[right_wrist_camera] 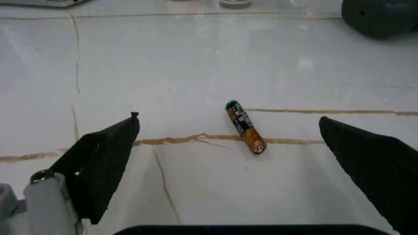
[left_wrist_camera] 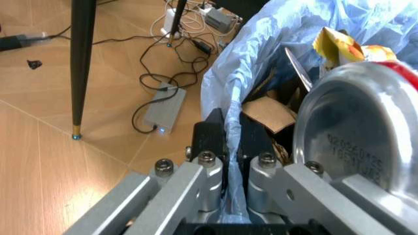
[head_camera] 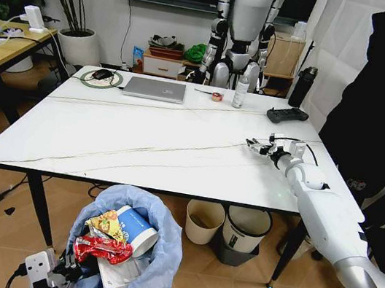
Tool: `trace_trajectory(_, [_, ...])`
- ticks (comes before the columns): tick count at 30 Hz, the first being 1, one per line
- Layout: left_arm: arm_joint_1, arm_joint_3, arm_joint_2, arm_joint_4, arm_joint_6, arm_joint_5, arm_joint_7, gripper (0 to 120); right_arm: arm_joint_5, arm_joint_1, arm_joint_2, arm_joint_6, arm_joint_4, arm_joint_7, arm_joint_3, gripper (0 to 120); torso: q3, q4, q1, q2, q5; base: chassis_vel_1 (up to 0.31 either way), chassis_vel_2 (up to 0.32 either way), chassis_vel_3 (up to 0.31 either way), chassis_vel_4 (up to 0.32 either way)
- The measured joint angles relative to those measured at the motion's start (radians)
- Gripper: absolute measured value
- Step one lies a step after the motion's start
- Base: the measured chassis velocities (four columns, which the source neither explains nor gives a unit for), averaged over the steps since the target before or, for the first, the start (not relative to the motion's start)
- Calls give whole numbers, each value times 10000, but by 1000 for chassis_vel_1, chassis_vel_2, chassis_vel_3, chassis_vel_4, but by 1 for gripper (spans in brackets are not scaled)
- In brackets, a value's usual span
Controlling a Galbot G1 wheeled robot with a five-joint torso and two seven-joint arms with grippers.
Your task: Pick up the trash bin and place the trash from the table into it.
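Left claw [left_wrist_camera: 232, 161] clamped on the blue bag rim of the trash bin [head_camera: 156, 271], bin packed with trash [head_camera: 113, 242] beside it, right claw [right_wrist_camera: 228, 161] spread wide over the bench [head_camera: 141, 143], a small battery [right_wrist_camera: 245, 127] lying between its fingers

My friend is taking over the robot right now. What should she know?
Left gripper: shut on the trash bin bag rim, holding it in front of the table.
Right gripper: open, low over the table's right side, a small battery lying between its fingers.
Done: paper cup, red wrapper and yellowish wrapper are in the bin.
Left: the battery, if it counts as trash.
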Motion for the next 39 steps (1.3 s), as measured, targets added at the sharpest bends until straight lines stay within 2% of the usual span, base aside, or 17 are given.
trace_trajectory(4, [-7, -1, 11, -8, 0, -2, -2, 0, -138, -7, 58, -1, -83, 0, -47, 99, 0, 0, 0, 0, -3, 0, 0, 0, 0])
trace_trajectory(7, [-11, -3, 32, -9, 0, -11, -4, 0, -150, -7, 92, -20, -171, -4, -46, 93, 0, -1, 0, 0, -1, 0, 0, 0, 0])
trace_trajectory(9, [-22, -4, 48, -8, 0, -26, -7, 0, -160, -35, 37, -30, -170, -17, -45, 84, -1, 1, 0, 1, -4, 0, 0, 0, 0])
trace_trajectory(10, [-22, -4, 48, -8, 0, -26, -7, 0, -160, -35, 37, -30, -170, -17, -45, 84, -1, 1, 0, 1, -4, 0, 0, 0, 0])
trace_trajectory(15, [-41, -21, 99, -8, 0, -79, -17, 0, -164, -127, -41, -33, -102, -32, -23, 63, -2, 0, -1, 3, -4, 0, 0, 0, 0])
trace_trajectory(16, [-41, -21, 99, -8, 0, -79, -17, 0, -164, -127, -41, -33, -102, -32, -23, 63, -2, 0, -1, 3, -4, 0, 0, 0, 0])
trace_trajectory(20, [-55, -30, 119, -9, 0, -109, -22, 0, -180, -183, -68, -37, -43, -31, -22, 47, -2, 0, -1, 3, -3, 0, 0, 0, 0])
trace_trajectory(22, [-64, -38, 128, -9, 0, -124, -24, 0, -187, -180, -54, -53, -39, -22, -26, 36, -2, -1, -1, 3, -3, 0, 0, 0, 0])
trace_trajectory(27, [-78, -46, 134, -9, 0, -142, -28, 0, -205, -170, -56, -81, -36, -12, -57, 22, -2, -1, -1, 3, -3, 0, 0, 0, 0])
trace_trajectory(30, [-93, -48, 143, -7, 0, -159, -31, 0, -266, -224, -65, -82, 3, -4, -64, 8, -2, 0, -1, 3, -3, 0, 0, 0, 0])
trace_trajectory(34, [-99, -54, 164, -7, 1, -172, -34, 0, -348, -308, -108, -81, 74, -2, -65, 0, -2, 1, -1, 4, -3, 0, 0, 0, 0])
trace_trajectory(39, [-107, -43, 185, 9, 3, -179, -37, 0, -365, -425, -165, -82, 219, 25, -46, 0, -2, 1, -1, 4, -3, 0, 0, 0, 0])
